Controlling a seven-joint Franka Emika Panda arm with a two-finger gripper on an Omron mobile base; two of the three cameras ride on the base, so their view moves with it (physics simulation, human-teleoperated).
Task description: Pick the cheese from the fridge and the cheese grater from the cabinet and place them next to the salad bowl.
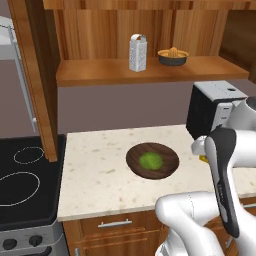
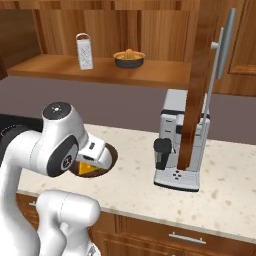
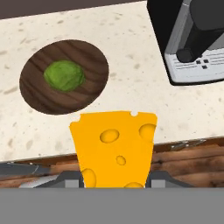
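Right now we have the cheese [image 3: 114,146] pinched between the fingers of our gripper [image 3: 114,180], carried above the front edge of the counter [image 3: 131,65], with the salad bowl [image 3: 64,77] up and to the left in the hand view and the coffee machine [image 3: 192,39] off to the upper right. From the right base view the orange wedge [image 2: 86,169] pokes out under the hand, right at the near side of the bowl [image 2: 111,155]. The main worry, as we judge it, is where we let go: the wedge seems to hang close to the counter's front lip, so releasing too early could drop it onto the edge or off it toward the drawers [image 3: 183,162] below. Overshooting the other way would land it in the salad [image 3: 64,75] rather than beside the bowl. The wedge is tall and held at its narrow lower end, so it may also topple when freed, or tilt in the grip if we swing fast. Afterwards the grater [image 1: 138,52] waits on the cabinet shelf [image 1: 100,72] beside a small bowl [image 1: 173,56] with an orange item; reaching up there, our arm could clip the open cabinet door [image 2: 200,80] or the machine.
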